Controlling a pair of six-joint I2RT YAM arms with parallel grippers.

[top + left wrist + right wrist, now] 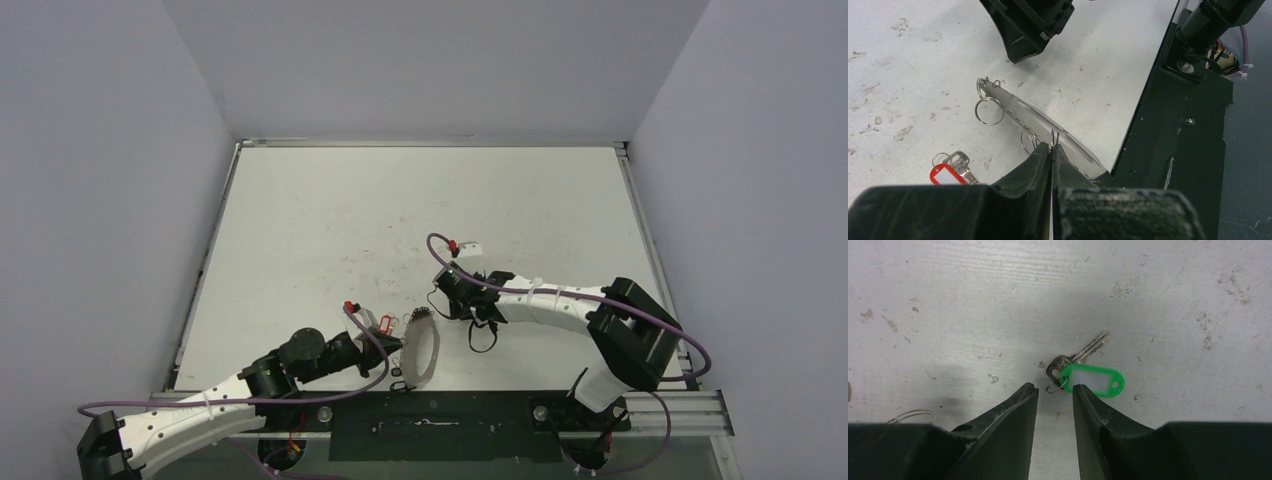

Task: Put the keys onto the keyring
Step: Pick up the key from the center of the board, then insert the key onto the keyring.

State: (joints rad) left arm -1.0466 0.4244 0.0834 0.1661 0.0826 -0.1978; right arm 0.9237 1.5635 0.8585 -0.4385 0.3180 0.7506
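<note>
The left arm reaches in from the near left corner of the tabletop (330, 220). The left gripper (1052, 149) has its fingers pressed together, pinching the near edge of the keyring (1045, 117). In the left wrist view the keyring shows as a thin shiny band seen almost edge-on, running away from the fingers toward the far left. Small metal rings (976, 112) hang along its rim. From above it stands on edge as a pale oval loop just beyond the fingertips, near the front edge of the tabletop.

The red-tagged key (948, 172) lies flat on the tabletop just left of the pinching fingers. It is beside the keyring, apart from it and not threaded on. Its silver blade sits next to the red tag.

To the right of the keyring, the right arm curves in from the near right, and its wrist hangs over the middle of the tabletop. The right gripper (1054, 389) has its fingers spread a little, with a clear gap between them. The green-tagged key (1095, 381) lies flat beneath them. Its small split ring sits in the gap between the fingertips, and the green tag's end is at the tip of the right-hand finger. Whether that finger touches the tag I cannot tell. The key's blade points away to the far right.
</note>
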